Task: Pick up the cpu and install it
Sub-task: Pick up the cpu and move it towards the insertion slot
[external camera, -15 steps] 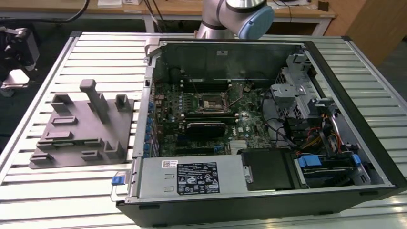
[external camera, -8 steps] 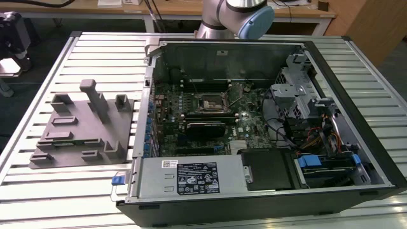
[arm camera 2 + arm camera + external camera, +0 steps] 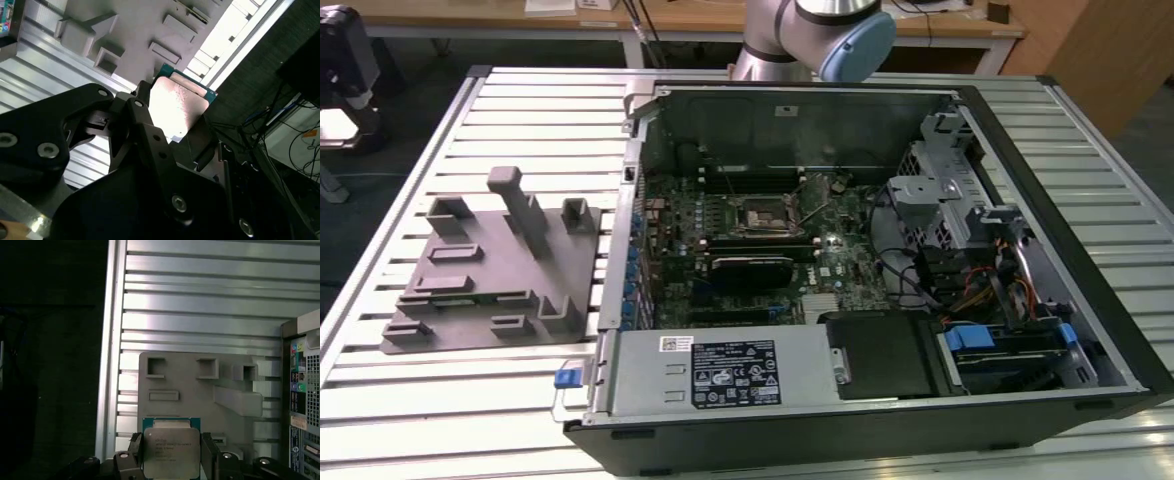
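Fixture of grey plastic (image 3: 480, 290) lies on the slatted surface (image 3: 440, 400) at the exterior view's left. Just beside it to the right stands the open computer case (image 3: 787, 125), with a silvery metal socket frame (image 3: 761, 215) on its board. In the first wrist view the claw (image 3: 171, 457) grips the cpu (image 3: 170, 442) by 2 opposite edges, the fixture behind it.

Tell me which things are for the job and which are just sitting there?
For the job:
- the cpu, gripped in the tool
- the socket inside the open computer case

Just sitting there:
- the grey fixture
- the power supply
- the slatted table
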Controlling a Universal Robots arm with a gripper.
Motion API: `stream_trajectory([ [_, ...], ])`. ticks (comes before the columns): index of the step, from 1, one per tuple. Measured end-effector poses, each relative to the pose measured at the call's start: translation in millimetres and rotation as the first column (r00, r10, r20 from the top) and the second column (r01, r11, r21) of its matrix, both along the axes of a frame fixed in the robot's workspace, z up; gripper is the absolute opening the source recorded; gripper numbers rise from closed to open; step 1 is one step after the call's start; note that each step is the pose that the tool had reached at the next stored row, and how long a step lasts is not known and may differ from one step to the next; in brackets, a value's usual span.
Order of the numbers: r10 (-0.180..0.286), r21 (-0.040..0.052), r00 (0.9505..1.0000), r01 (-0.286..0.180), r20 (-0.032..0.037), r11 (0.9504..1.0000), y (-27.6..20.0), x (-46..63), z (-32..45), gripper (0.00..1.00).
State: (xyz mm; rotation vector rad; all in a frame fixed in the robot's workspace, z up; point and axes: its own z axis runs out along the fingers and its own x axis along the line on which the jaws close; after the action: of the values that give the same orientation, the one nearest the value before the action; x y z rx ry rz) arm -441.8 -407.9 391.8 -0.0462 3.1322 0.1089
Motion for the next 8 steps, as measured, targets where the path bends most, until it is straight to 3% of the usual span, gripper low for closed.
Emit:
stream_trajectory([
  [8, 0.0, 0.0, 1.0, 0.0, 0.0001, 1.0, 0.0, 21.7, -0.1, 0.54],
])
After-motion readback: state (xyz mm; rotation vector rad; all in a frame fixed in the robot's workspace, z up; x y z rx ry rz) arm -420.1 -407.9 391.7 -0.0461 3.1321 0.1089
